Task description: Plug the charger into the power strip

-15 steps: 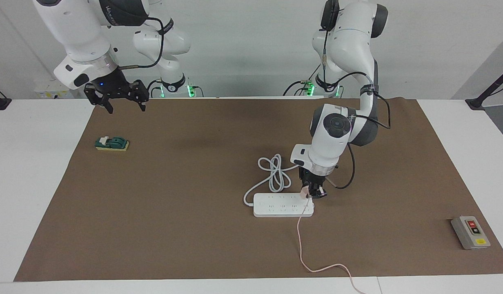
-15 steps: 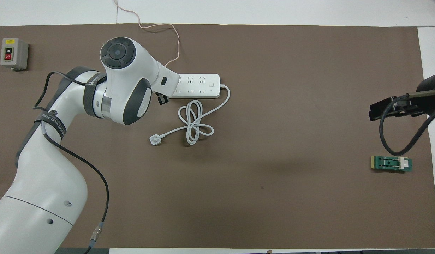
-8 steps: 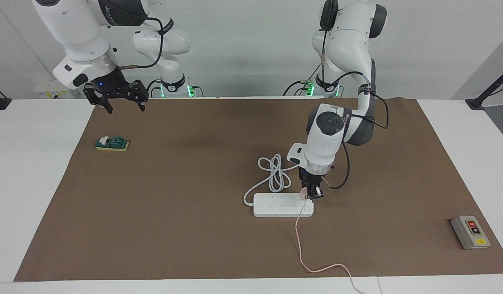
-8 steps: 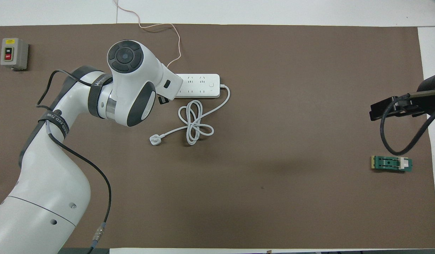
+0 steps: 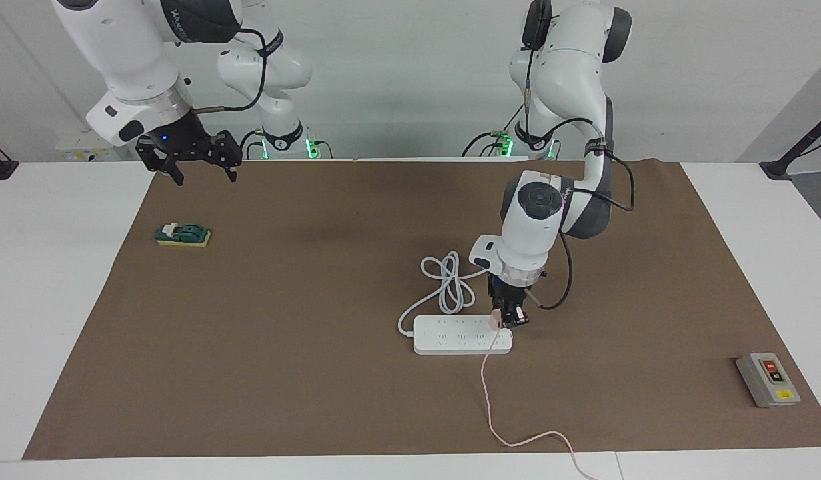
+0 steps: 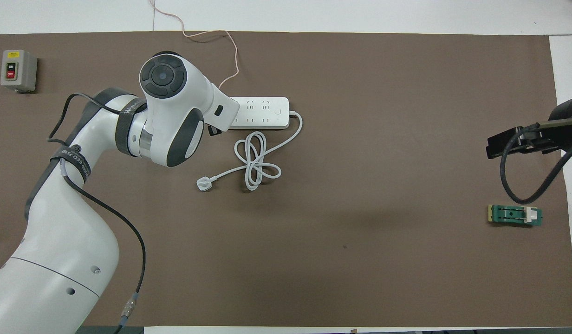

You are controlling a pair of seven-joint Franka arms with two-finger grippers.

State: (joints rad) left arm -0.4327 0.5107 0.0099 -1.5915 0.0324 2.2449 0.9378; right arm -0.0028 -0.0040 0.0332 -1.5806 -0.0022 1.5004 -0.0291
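Observation:
The white power strip (image 5: 460, 335) (image 6: 263, 112) lies flat on the brown mat, its coiled white cord (image 5: 449, 283) (image 6: 256, 160) on the robots' side. My left gripper (image 5: 506, 319) points straight down, shut on the small pale-pink charger (image 5: 496, 320), which sits at the strip's end nearest the left arm. The charger's thin pink cable (image 5: 490, 393) (image 6: 230, 55) trails away from the robots off the table's edge. In the overhead view the left arm's wrist hides the charger and that end of the strip. My right gripper (image 5: 197, 159) hangs open, waiting over the mat's corner near its base.
A green and yellow block (image 5: 182, 235) (image 6: 515, 215) lies on the mat below the right gripper. A grey box with a red switch and a yellow label (image 5: 768, 379) (image 6: 17, 70) sits at the left arm's end. The cord's white plug (image 6: 204, 184) lies loose on the mat.
The left wrist and gripper shifted slightly toward the right arm's end along the strip, straightening upright, still holding the charger. The right arm has not moved.

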